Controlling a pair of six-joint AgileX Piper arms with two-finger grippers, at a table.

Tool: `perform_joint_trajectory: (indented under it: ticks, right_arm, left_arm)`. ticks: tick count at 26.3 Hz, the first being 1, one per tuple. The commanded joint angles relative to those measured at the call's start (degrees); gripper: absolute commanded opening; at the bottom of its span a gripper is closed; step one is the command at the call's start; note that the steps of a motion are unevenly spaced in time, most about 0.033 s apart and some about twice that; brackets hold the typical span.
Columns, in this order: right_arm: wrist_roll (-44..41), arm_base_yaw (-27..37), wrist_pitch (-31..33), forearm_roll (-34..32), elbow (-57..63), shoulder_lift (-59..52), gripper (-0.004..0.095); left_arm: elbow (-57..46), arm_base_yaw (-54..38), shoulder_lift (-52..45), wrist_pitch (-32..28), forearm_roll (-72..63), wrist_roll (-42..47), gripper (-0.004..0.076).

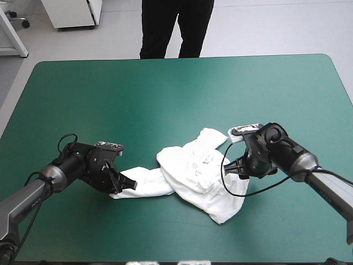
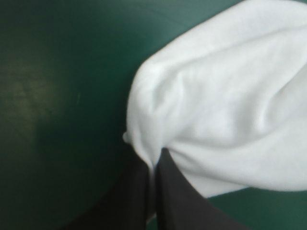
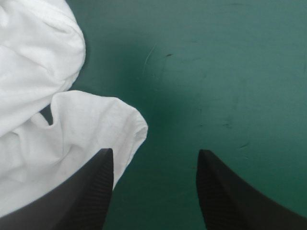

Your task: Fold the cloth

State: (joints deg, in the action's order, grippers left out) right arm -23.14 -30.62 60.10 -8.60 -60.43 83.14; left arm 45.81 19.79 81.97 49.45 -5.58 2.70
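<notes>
Two pincers at one crumpled white T-shirt (image 1: 193,171)

One white, short-sleeved garment lies on the bench (image 1: 165,88), on the near half of its teal-green cover, a little right of the middle and between the two arms. It is not spread flat. The main mass is a rumpled heap with soft ridges and shallow hollows. From this heap a long, flatter band of cloth runs out toward the left arm. A rounded lobe reaches toward the far right, ending close to the right arm's wrist. A pointed corner lies toward the near edge of the bench.

The left pincer (image 1: 129,185) is clenched on the end of the long band. In the left wrist view its black fingers meet in a pointed arch with a thin pleat of white cloth nipped between them. Ahead of the tips the fabric swells into broad, smooth folds, with teal-green cover showing beside it.

The right pincer (image 3: 156,155) is released, its black fingers standing well apart. It sits low at the heap's right side. In the right wrist view a rounded fold of the garment lies just ahead of one finger and runs under it. Bare cover shows between the two fingers, and the other finger is over bare cover.
</notes>
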Motion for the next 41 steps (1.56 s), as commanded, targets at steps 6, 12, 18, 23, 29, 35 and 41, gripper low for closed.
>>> perform_joint_trajectory:
  ticks: [6, 12, 18, 23, 29, 35, 41]
  right_arm:
    - [0.9, 0.4, -6.9, 3.0, 2.8, 2.9, 0.0488]
    - [1.5, 1.4, -8.4, 5.0, 3.1, 6.8, 0.0486]
    - [3.1, 1.4, -8.1, 9.9, 3.1, 9.9, 0.0433]
    - [3.9, 1.4, -6.4, 11.8, 3.1, 9.8, -0.0009]
    - [4.2, 1.4, -0.4, 3.9, 2.8, 3.9, -0.0018]
    - [0.4, 1.4, 5.0, -6.9, -4.9, -9.2, -0.0017]
    - [4.3, 1.4, 9.5, -15.8, -27.0, -16.3, -0.0017]
  left_arm:
    - [0.7, 0.0, -0.4, -0.8, -0.7, 0.3, -0.0009]
    - [0.7, 0.0, -0.4, 0.1, -0.2, 0.1, -0.0009]
    - [0.7, 0.0, -0.4, 0.3, -0.2, 0.1, -0.0009]
    - [0.7, 0.0, -0.4, -0.3, -0.4, 0.1, -0.0009]
    - [2.6, 0.0, -0.5, -0.1, 0.4, 0.1, -0.0009]
    - [14.0, 0.0, -0.5, 2.6, 1.0, 0.1, -0.0009]
    - [40.1, 0.0, -3.7, 7.1, 5.6, -2.7, -0.0009]
